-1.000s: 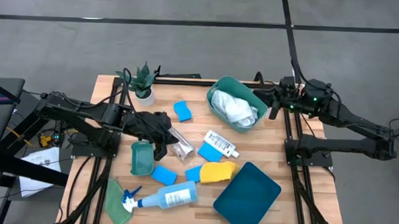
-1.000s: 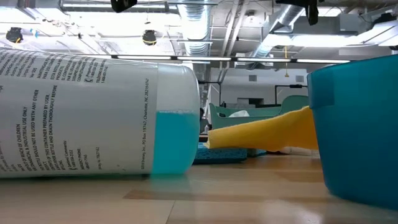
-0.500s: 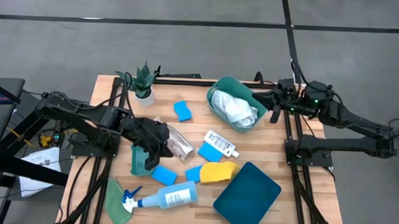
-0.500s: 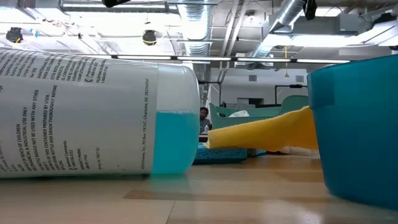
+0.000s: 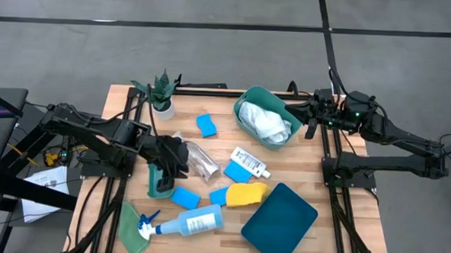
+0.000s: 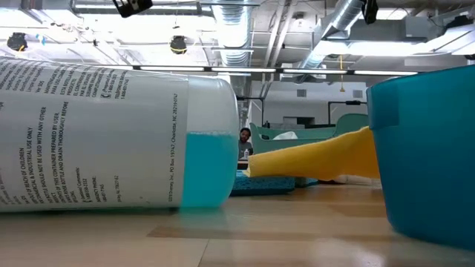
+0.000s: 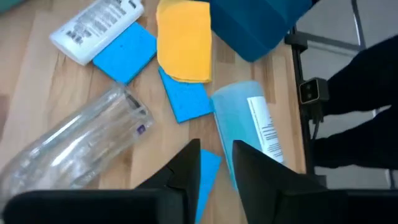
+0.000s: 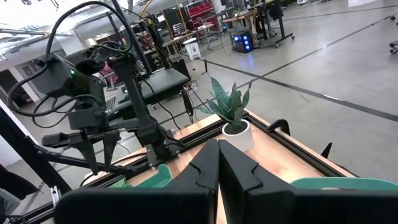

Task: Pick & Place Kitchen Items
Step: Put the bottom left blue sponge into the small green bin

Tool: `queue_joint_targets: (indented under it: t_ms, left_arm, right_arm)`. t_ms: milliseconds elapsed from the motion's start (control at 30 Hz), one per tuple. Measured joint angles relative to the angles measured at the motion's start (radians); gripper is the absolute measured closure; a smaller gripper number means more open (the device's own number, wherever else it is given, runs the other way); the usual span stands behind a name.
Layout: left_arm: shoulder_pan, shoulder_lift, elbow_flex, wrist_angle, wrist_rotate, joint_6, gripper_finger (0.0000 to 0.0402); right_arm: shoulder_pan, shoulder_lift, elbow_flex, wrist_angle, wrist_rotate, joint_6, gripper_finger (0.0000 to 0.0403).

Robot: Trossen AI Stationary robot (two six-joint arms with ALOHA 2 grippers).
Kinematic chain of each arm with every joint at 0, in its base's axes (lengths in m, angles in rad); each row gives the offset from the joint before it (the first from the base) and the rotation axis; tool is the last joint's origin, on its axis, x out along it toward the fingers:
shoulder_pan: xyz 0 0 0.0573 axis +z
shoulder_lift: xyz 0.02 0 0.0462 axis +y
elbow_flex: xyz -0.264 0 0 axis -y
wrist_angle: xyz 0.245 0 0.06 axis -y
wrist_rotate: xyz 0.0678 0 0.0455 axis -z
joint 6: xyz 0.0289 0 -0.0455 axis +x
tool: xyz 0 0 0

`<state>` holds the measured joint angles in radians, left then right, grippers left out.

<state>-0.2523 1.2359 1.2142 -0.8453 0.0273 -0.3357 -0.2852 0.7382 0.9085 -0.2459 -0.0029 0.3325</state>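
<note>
At the left half of the surface (image 5: pixel 125 149), the left pincer (image 5: pixel 165 172) hovers part-released, grasping nothing. The crinkled clear cup (image 5: pixel 197 160) lies just beside it, long axis diagonal. The right pincer (image 5: pixel 311 121), clenched, waits well apart.

The small green tray (image 5: pixel 159 182) at about 8 o'clock is mostly covered by the left gripper (image 5: pixel 166 170); the pale-blue spray bottle (image 6: pixel 111 133) is cropped in the low view.

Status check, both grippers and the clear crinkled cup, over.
Left gripper open, empty, above small green container. Crinkled cup lies on its side beside it, not held. Right gripper shut, parked beside teal tub. Blue sponge close by.
</note>
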Motion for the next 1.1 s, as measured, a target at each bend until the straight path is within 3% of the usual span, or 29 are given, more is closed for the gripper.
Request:
queue_joint_targets:
  t_ms: [167,300,633,1100]
  left_arm:
    - [0.000,0.062,0.000,0.022,0.022,0.042,0.0272]
    - [0.000,0.150,0.000,0.043,0.103,0.044,0.0262]
    - [-0.011,0.320,0.000,0.048,0.121,0.145,0.0273]
    - [-0.010,0.451,0.000,0.012,0.161,0.294,0.0276]
  right_arm:
    - [0.000,0.000,0.000,-0.001,0.000,0.000,0.0403]
    - [0.000,0.000,0.000,-0.005,0.000,0.000,0.0403]
    - [0.000,0.000,0.000,-0.008,0.000,0.000,0.0403]
    - [0.005,0.000,0.000,-0.012,0.000,0.000,0.0403]
